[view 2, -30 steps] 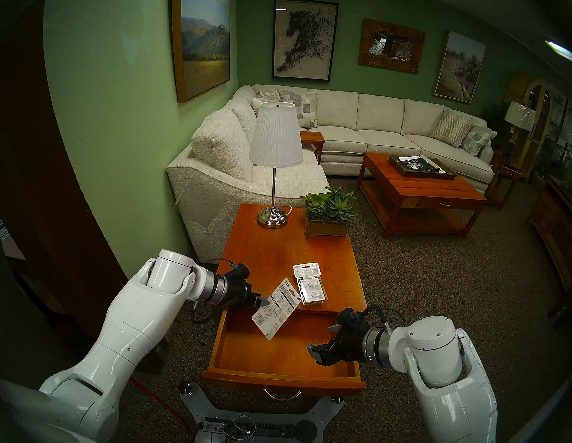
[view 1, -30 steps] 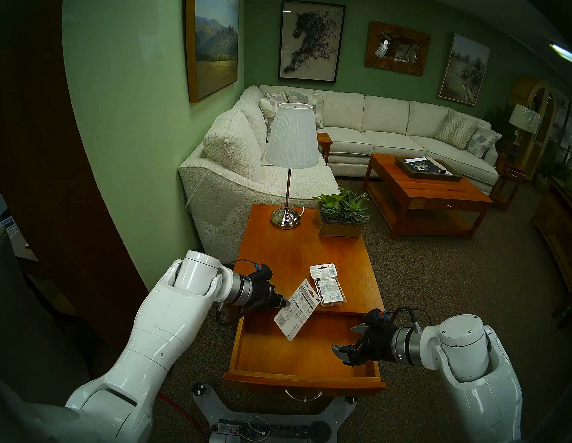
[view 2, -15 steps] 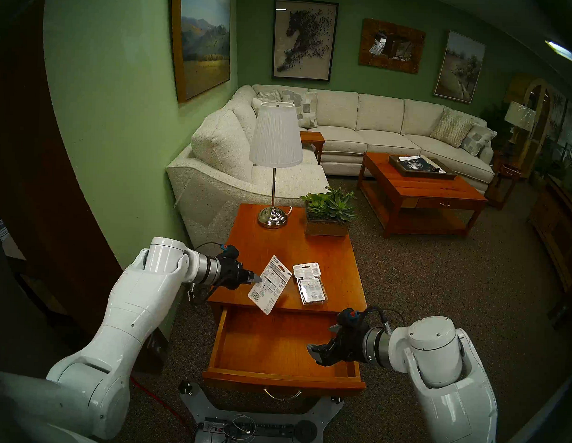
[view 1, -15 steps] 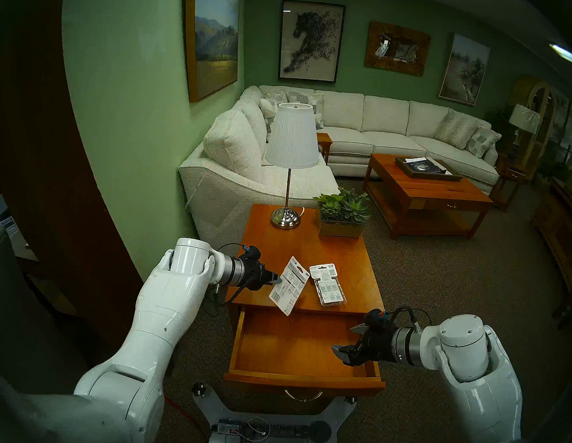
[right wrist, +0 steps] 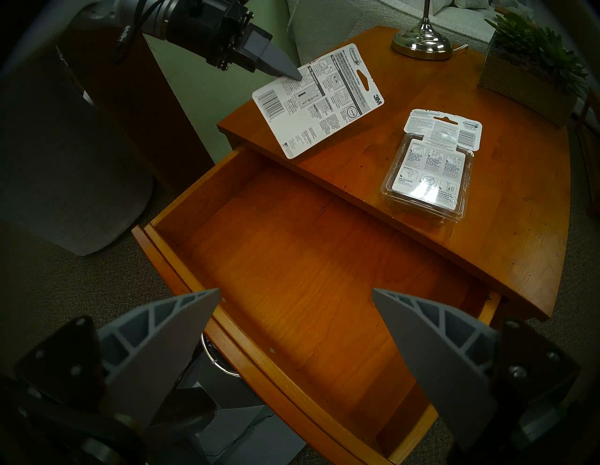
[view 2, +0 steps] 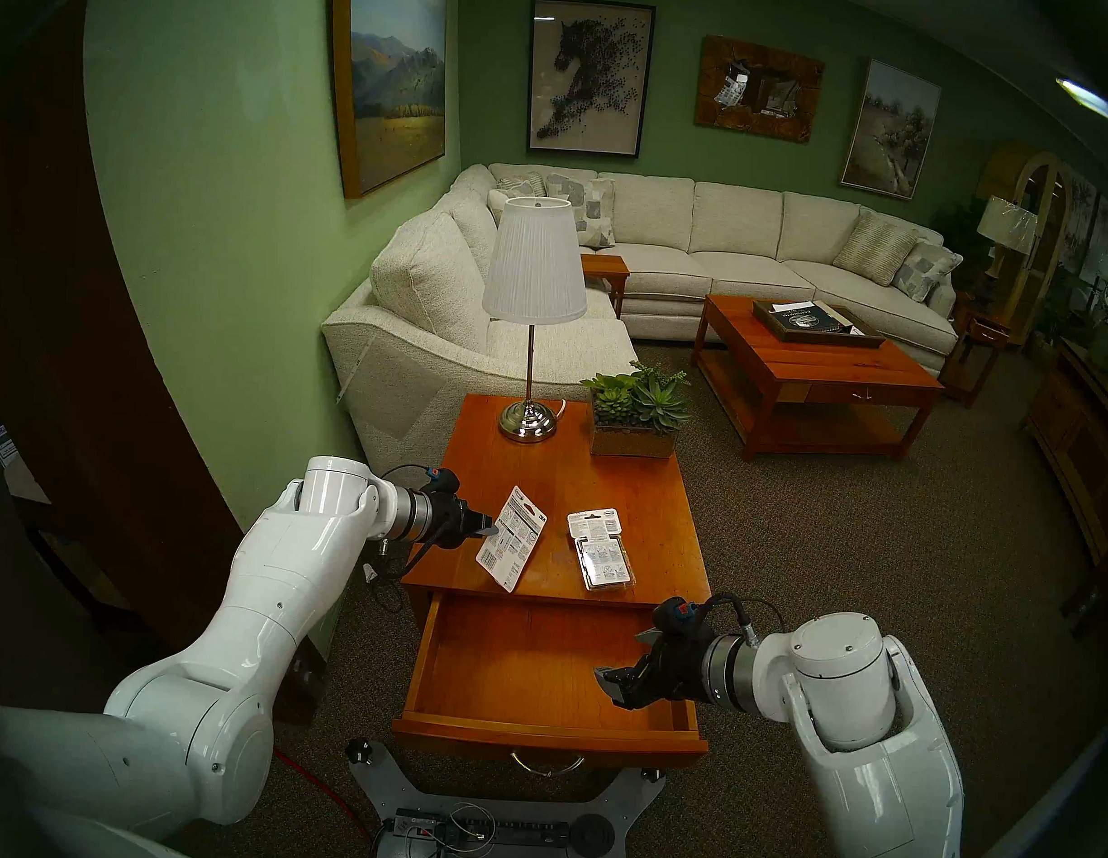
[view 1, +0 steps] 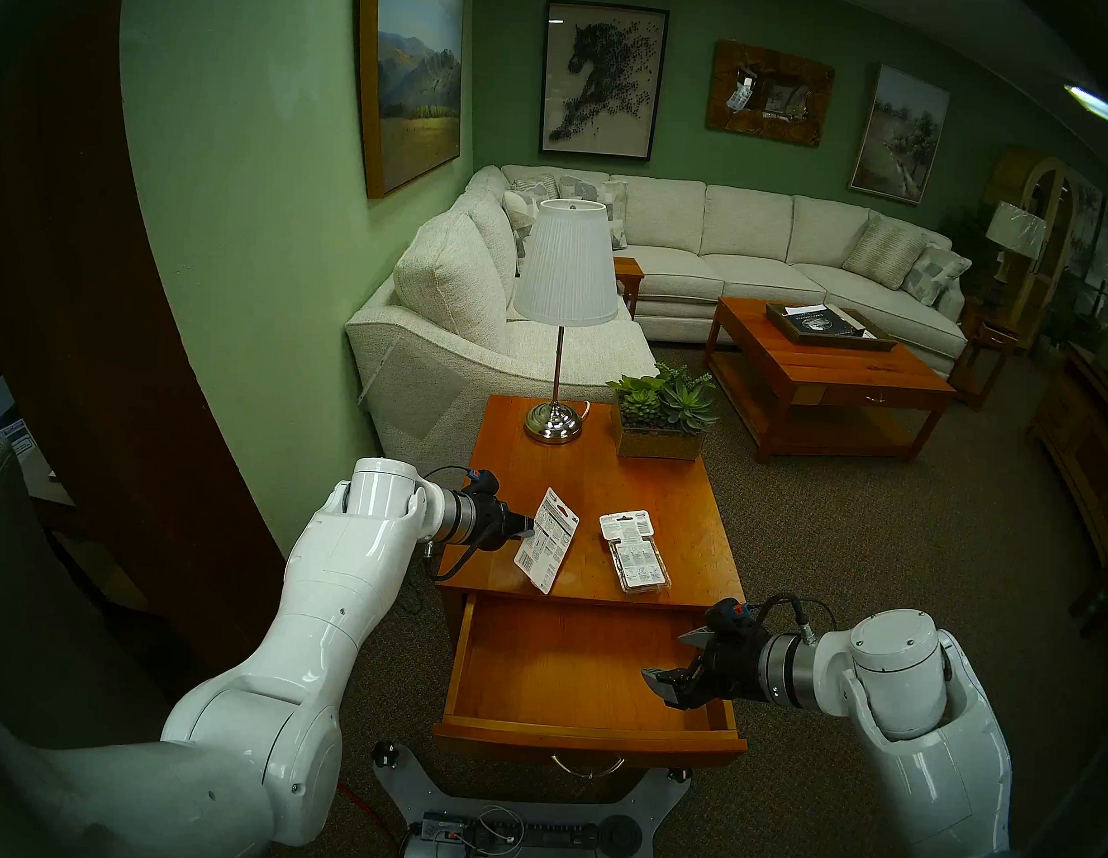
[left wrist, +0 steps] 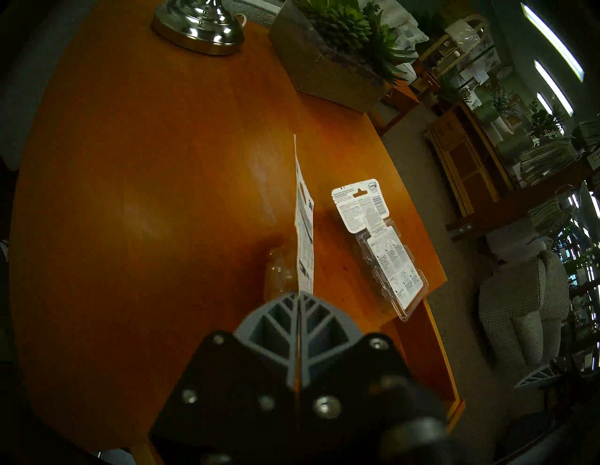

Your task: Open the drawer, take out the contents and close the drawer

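Head stereo left shows one wide, shallow drawer [view 1: 584, 664] of smooth orange-brown wood pulled out at lower centre of the frame, its flat floor bare, a single curved silver bail handle [view 1: 588, 767] under its front edge. Above it in the frame lies the glossy wooden desk [view 1: 600, 477]. Two retail packs are out of the drawer. One is a white printed card [view 1: 546, 539] with a barcode and a 3M mark, a rectangle with rounded corners and a clear plastic blister on its other side; the left hand [view 1: 526, 531] pinches its edge between ribbed grey fingers [left wrist: 282, 321] pressed flat together, and the card stands tilted over the left part of the desk, its lower corner at or just above the wood near the front edge – contact cannot be told. The other is a smaller clear plastic blister pack [view 1: 636, 552] with a white header card, lying flat on the desk to the right of the card and apart from it. Right hand [view 1: 668, 664] hovers over the drawer's lower-right corner, its two grey wedge-shaped fingers [right wrist: 172, 344] spread wide with nothing between them. Farther up the desk stand one lamp [view 1: 558, 331] with a pleated white shade and polished chrome base, and one rough rectangular planter [view 1: 661, 438] of green succulents
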